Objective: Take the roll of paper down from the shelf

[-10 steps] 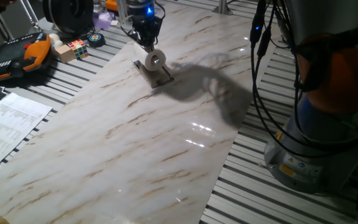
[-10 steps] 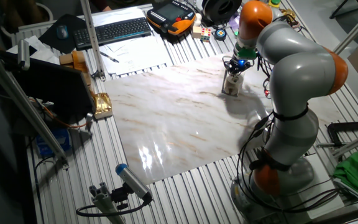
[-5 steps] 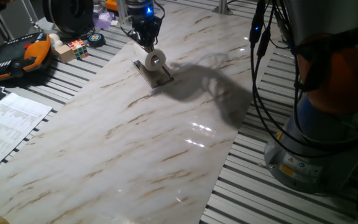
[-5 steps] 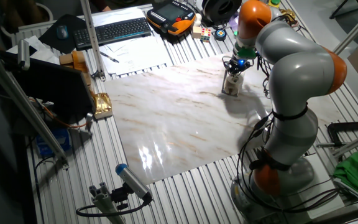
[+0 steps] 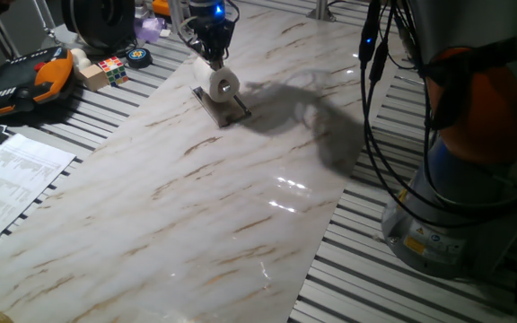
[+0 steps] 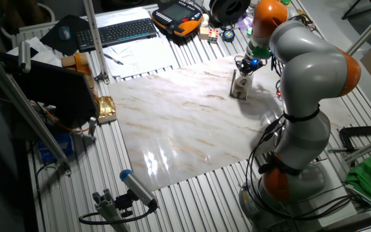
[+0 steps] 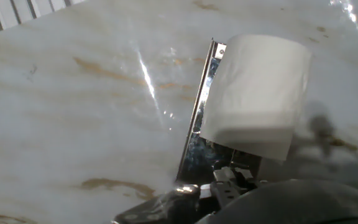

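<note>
One fixed view shows the roll of paper (image 5: 222,85) below the gripper (image 5: 214,61), on the shelf (image 5: 223,109); only the hand view shows its shiny edge.

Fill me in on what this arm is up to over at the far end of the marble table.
The arm's gripper is right above the roll of paper, which is on the rod of the shelf, a small metal roll holder sitting on the marble tabletop. In the hand view the roll fills the space just ahead of the fingers, but they are not holding it, and whether they have closed cannot be told. The roll has not yet come off the shelf.
</note>
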Controlling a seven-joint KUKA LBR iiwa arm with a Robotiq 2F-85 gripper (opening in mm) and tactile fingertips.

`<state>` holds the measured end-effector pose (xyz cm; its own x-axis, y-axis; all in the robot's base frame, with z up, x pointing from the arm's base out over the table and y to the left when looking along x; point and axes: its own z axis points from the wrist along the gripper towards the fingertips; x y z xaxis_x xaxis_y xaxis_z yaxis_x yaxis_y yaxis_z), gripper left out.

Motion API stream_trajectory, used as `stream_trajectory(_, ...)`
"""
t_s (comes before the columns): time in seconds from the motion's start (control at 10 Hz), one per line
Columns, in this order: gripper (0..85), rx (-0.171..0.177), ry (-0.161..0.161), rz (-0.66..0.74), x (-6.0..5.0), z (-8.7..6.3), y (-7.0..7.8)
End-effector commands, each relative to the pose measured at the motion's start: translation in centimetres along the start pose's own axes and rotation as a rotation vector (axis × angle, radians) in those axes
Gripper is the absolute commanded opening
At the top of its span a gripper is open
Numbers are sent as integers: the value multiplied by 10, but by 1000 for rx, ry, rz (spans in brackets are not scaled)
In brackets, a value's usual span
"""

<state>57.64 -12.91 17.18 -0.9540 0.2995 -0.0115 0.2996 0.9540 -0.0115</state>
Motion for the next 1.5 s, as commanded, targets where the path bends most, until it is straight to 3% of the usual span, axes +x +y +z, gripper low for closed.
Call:
stream_trajectory(0.0,7,-11,1,5,0,0,-1)
stream_trajectory(0.1,13,-18,-4,14,-2,-1,-1)
stream_trajectory(0.2,93,-7,-18,23,-3,-2,0)
stream_trajectory(0.6,553,40,-56,79,-9,0,1)
stream_trajectory(0.7,643,31,-65,102,-12,2,-2)
stream_trajectory(0.8,790,31,-68,118,-16,4,-4)
stream_trajectory(0.9,850,35,-69,129,-20,6,-6)
stream_trajectory(1.4,850,17,-58,114,-36,30,-26)
